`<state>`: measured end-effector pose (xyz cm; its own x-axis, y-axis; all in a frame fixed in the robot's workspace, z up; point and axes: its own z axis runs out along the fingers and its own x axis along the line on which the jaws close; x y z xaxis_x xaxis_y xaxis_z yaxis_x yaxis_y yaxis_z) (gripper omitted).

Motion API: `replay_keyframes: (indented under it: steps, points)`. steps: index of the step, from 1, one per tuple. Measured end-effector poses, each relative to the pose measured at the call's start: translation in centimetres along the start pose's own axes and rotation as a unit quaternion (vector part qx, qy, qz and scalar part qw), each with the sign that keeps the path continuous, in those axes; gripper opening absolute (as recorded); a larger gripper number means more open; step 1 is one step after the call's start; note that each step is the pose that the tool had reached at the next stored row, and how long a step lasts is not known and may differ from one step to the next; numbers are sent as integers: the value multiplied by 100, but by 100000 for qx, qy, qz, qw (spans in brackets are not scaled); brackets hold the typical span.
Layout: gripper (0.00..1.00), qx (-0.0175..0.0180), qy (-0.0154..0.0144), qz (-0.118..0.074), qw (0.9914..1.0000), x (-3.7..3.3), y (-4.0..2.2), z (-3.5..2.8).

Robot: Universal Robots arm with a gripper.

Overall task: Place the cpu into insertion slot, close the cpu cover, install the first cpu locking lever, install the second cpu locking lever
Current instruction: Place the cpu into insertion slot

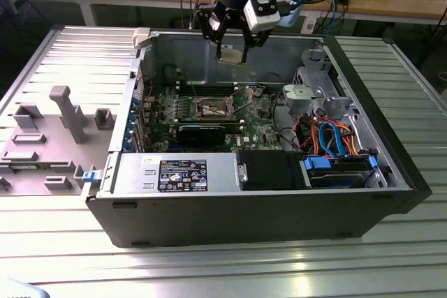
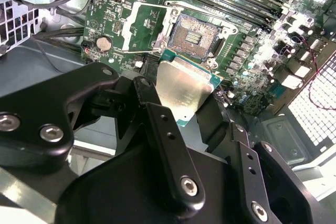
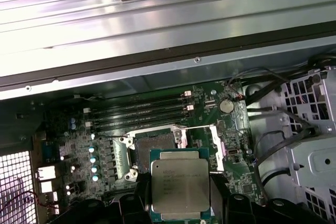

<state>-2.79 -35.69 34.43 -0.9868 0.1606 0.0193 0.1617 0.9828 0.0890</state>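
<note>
Closest to us in the second wrist view are the black fingers (image 2: 168,145) of the gripper (image 2: 182,100), clamped on two opposite edges of the cpu (image 2: 181,83); its pale silvery face is turned toward that camera and a green edge shows along its sides; in the first wrist view we see the same cpu (image 3: 180,184) held flat between the fingers (image 3: 130,205), its metal lid uppermost; below it and apart from it lies the insertion slot (image 3: 155,144), its dark centre bare and nothing seated in it; the cpu cover (image 3: 210,148) is swung open and lies just beside the slot, its square window showing green board through it; the second wrist view shows this too, with the cpu cover (image 2: 142,27) lying next to the insertion slot (image 2: 195,36) and a round coin cell (image 2: 105,43) near the cover's far side; long memory slots (image 3: 142,111) run alongside the socket; in the exterior view the gripper (image 1: 230,52) hangs well above the motherboard (image 1: 202,113), over the open computer case (image 1: 279,207), with the cpu (image 1: 231,56) at its tip and the insertion slot (image 1: 215,108) lower down on the board; the case rests on a ribbed metal surface (image 1: 209,270); a grey moulded fixture (image 1: 49,130) sits on that surface at the exterior view's left, beside the case.
</note>
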Motion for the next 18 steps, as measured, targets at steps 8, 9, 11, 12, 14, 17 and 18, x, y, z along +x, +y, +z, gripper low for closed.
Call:
replay_keyframes:
  steps: [8, 9, 11, 12, 14, 17, 18]
  points:
    - [55, -14, -67, 719, 99997, 0, 0, 0]
    - [55, -16, -79, 870, 99996, 0, 0, 0]
    - [55, -21, -96, 1050, 99994, 0, 0, 0]
    - [55, -21, -99, 1117, 99994, 0, 0, 0]
    - [55, -26, -116, 1261, 99992, 0, 0, 0]
    - [55, -27, -132, 1486, 99989, 0, 0, 0]
    - [55, -29, -144, 1590, 99987, 0, 0, 0]
